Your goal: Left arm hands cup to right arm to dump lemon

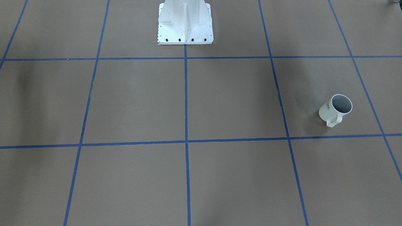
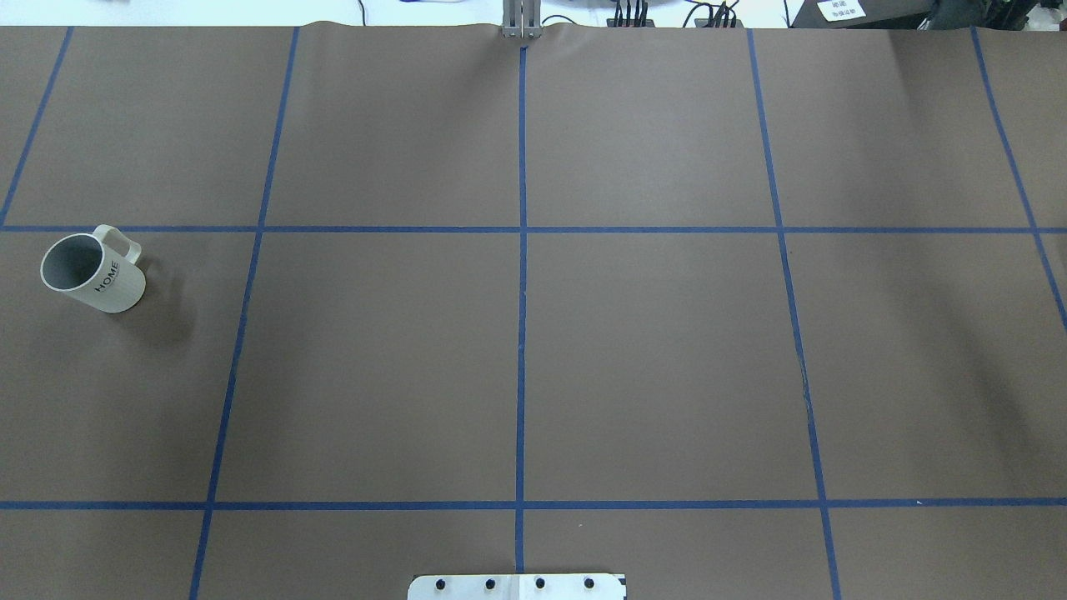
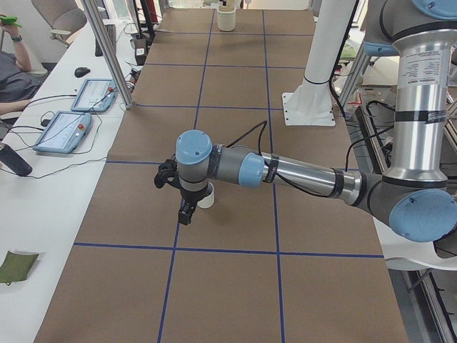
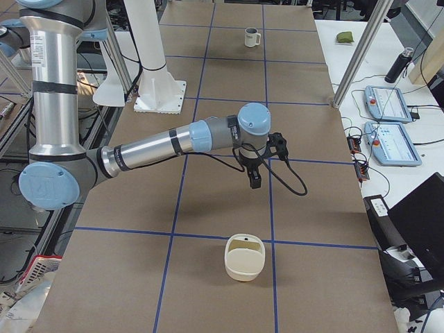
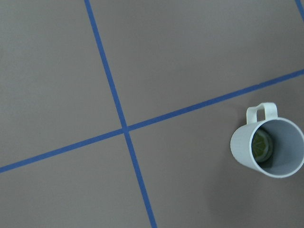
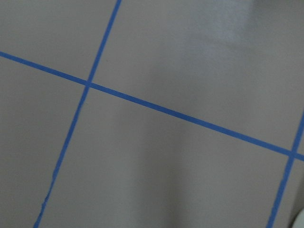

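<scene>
- Left end effector (image 3: 185, 214) hung well above the desk (image 2: 650, 350), fingers pointing down. It showed only in the exterior left view, so couldn't tell if the fingers were apart or together.
- Right end effector (image 4: 254, 182) also pointed down over the desk's right part, well apart from the mug. Seen only from the side, so its state couldn't be told either.
- White "HOME" mug (image 2: 92, 271) stood upright on the desk at the robot's far left, inside one blue tape (image 2: 522, 333) square, handle facing away from the robot.
- In the exterior left view the mug sat partly hidden behind the left end effector; no contact.
- Lemon (image 5: 261, 145) lay in the bottom of the mug, seen in the left wrist view.
- Cream container (image 4: 244, 258) stood on the desk's right end.
- White robot pedestal (image 1: 185, 22) stood at the desk's back edge.
</scene>
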Controlling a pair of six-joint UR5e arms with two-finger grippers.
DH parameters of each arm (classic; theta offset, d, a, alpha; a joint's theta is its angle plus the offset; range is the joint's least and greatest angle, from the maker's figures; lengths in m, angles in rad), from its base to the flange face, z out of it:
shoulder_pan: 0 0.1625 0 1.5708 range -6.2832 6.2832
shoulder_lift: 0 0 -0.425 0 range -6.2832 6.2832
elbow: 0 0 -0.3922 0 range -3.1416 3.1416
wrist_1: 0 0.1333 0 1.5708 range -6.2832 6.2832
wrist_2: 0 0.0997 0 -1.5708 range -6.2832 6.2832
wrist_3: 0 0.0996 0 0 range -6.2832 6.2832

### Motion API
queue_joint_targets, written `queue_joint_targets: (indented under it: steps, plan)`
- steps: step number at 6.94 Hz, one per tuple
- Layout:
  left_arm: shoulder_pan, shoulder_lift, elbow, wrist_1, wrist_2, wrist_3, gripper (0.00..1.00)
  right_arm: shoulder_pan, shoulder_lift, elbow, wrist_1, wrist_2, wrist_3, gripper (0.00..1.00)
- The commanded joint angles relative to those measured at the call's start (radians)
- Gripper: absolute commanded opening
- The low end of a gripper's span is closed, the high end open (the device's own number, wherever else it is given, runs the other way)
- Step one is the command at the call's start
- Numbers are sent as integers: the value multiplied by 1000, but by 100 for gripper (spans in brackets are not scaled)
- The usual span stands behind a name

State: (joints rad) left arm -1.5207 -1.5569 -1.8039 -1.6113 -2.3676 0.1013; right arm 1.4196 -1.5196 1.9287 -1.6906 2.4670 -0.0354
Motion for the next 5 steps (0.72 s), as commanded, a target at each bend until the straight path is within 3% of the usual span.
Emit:
queue_joint_targets:
  steps: [1, 3, 4, 5]
  plan:
    - [150, -9, 30, -97, 4, -148, 100, -92, 83, 1, 0, -2, 44, 98]
    - [259, -20, 55, -216, 13, -431, 100, -136, 125, 4, 73, -14, 151, 98]
    - [287, -23, 89, -296, 65, -522, 100, -184, 125, -2, 179, -61, 270, 98]
    - [331, -31, 119, -350, 102, -608, 100, -255, 125, -2, 281, -167, 402, 98]
